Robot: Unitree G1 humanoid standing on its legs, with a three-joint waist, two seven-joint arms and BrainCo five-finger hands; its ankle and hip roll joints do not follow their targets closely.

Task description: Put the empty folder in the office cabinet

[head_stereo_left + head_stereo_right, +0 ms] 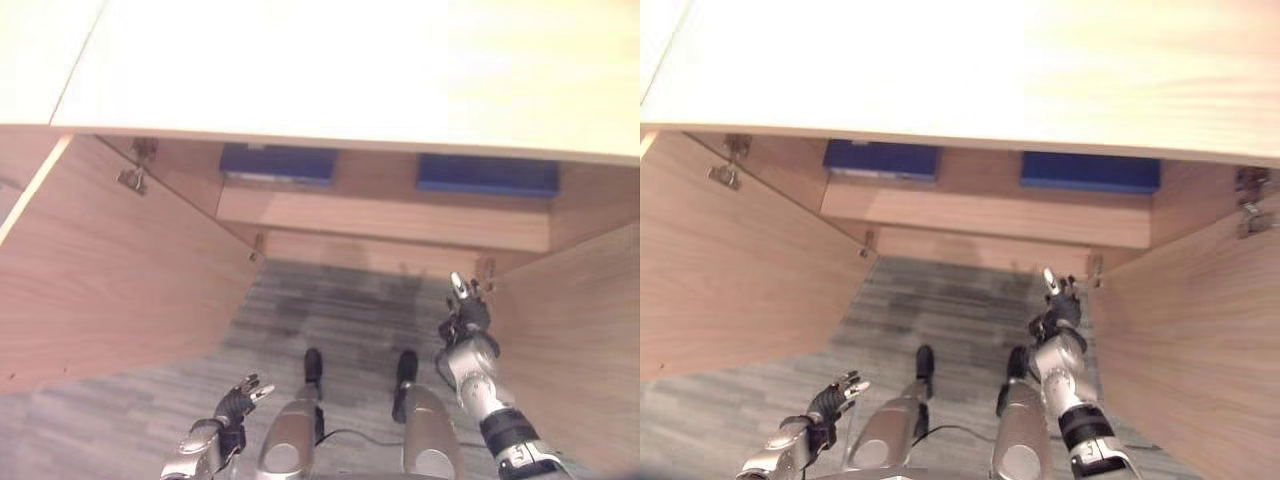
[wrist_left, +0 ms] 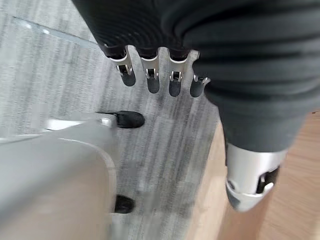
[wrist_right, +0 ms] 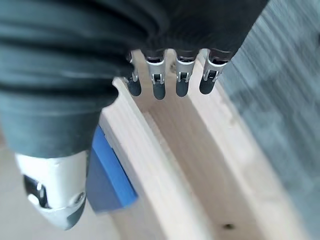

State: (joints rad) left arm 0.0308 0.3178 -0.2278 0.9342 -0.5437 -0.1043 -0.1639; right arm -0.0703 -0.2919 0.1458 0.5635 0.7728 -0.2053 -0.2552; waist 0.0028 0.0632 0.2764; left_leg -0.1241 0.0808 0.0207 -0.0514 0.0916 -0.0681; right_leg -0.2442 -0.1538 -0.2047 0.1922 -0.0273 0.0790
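Both hands are hanging empty with fingers relaxed, the right hand (image 1: 466,318) reaching nearer the cabinet (image 1: 380,215), its two blue folders (image 1: 278,163) lying flat beyond, left hand (image 1: 235,405) trailing low.

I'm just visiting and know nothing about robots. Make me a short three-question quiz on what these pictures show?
1. True or false: both cabinet doors stand open.
2. How many blue folders lie on the shelf? A one, B two, C four.
3. Which hand is raised nearer the cabinet?

Key:
1. True.
2. B; the second folder lies to the right.
3. The right hand; the left hand hangs low, and both are open and empty.
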